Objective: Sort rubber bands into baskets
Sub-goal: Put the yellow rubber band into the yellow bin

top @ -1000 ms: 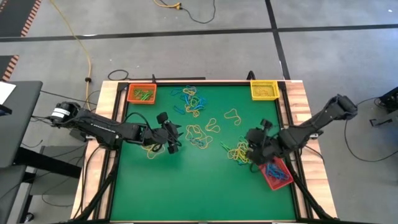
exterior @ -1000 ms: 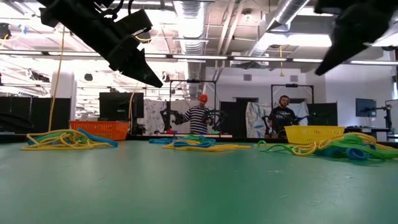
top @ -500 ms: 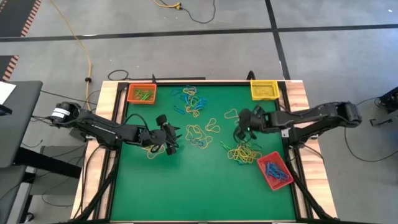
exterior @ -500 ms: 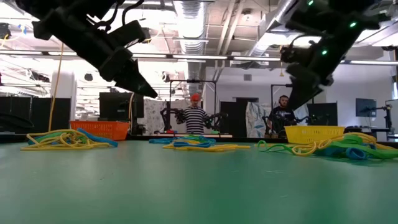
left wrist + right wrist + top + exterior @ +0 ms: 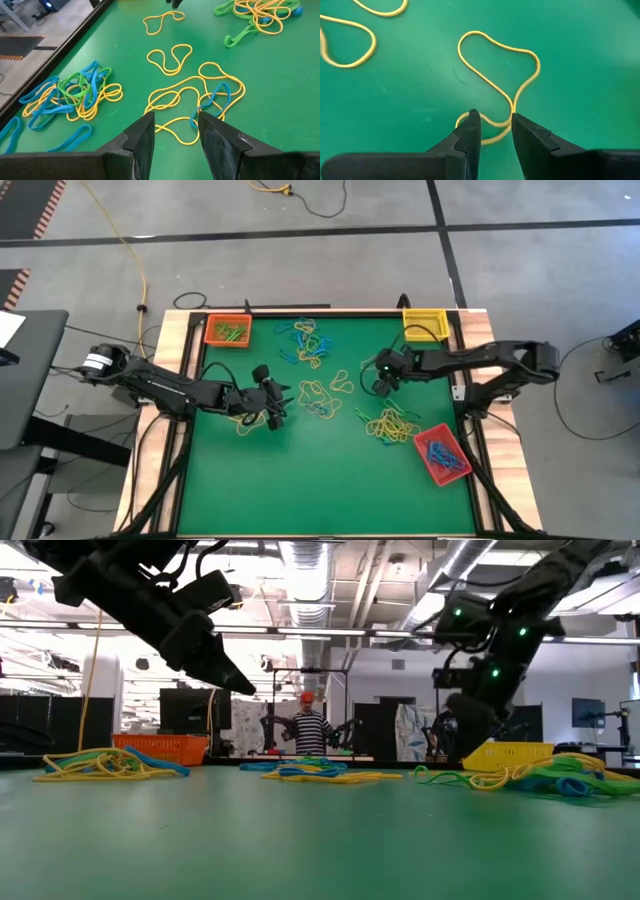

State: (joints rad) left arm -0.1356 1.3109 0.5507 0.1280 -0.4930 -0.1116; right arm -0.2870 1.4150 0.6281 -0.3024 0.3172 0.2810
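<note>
The sorting is partly done, in my judgement: the orange basket (image 5: 228, 331) at the far left corner of the worktop (image 5: 300, 480) already holds green bands, the red basket (image 5: 442, 455) near the right edge holds blue ones, and the yellow basket (image 5: 424, 324) at the far right corner looks almost empty. Many rubber bands (image 5: 392, 424) lie loose on the green surface, so most of the work is left. I count three baskets and two arms; the loose bands are too tangled to count exactly, but they form about four groups: one at the far middle, one in the centre, one beside the red basket, and single yellow loops between them. The right gripper (image 5: 494, 131) is low over a single yellow loop (image 5: 497, 60) in the right half, its fingers apart on both sides of the loop, not pinching it yet. The left gripper (image 5: 175, 131) hangs to the left of the centre group (image 5: 192, 102), fingers spread, holding nothing.
</note>
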